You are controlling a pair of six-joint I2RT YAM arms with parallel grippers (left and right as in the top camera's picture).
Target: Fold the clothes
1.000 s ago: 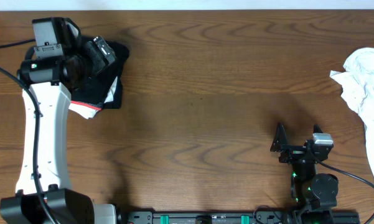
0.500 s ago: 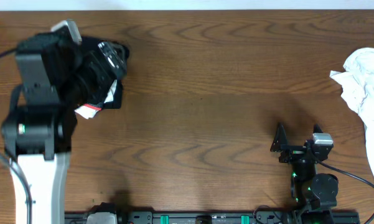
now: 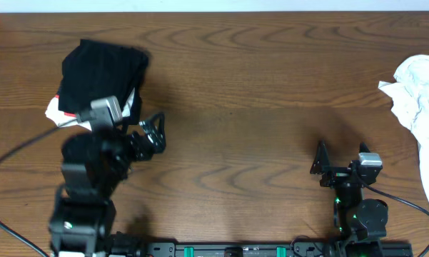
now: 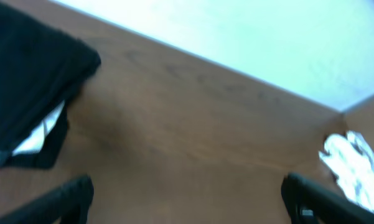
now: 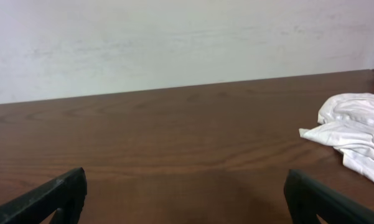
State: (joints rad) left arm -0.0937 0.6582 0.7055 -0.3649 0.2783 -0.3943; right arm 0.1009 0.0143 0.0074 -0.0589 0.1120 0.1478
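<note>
Black pants point(image 3: 100, 71) lie folded, partly behind the left arm point(image 3: 86, 182). White garments point(image 3: 421, 96) are cut off rightward. Left claw point(image 4: 187, 186) and right claw point(image 5: 185, 180) gape empty.

Dark wood-grain table point(image 3: 235, 107) against a plain pale wall point(image 5: 174, 43)
</note>
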